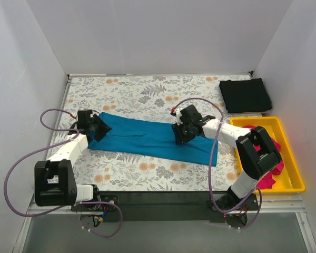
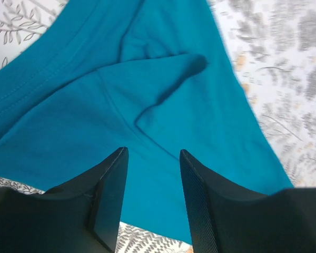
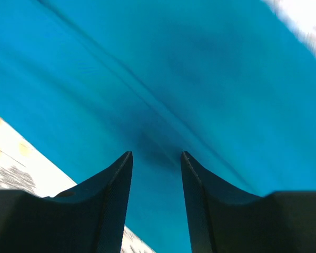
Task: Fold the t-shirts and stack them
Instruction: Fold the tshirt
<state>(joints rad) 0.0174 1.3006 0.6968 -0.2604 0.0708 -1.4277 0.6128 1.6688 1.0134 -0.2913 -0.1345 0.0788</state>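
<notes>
The teal shirt [image 1: 147, 139] lay flat on the counter [image 1: 147, 95] as a long narrow band near the middle. Its long axis ran from about 10 o'clock at the left end to about 4 o'clock at the right end. The left tool [image 1: 97, 128] sat over the 10 o'clock end. Its jaws stood partly apart with nothing between them, and in the wrist view a loose pucker of cloth lay just ahead of them at 12 o'clock. The right tool [image 1: 180, 134] sat over the band a little right of its middle, so the free 4 o'clock end lay beyond it, towards the tray [image 1: 255, 123]. Its jaws were likewise partly apart and empty, close above smooth cloth with a seam running between them. Neither tool held the shirt. The next fold would probably go across the long axis, so the ends mattered. The left tool was already at its end, while the right would likely have to travel towards 4 o'clock to reach the other. A folded black shirt [image 1: 246, 95] rested at 2 o'clock in the far right corner, well apart from the teal one. A pink shirt [image 1: 271, 176] lay bunched in the tray at 3 to 4 o'clock, partly hidden by the right arm.
</notes>
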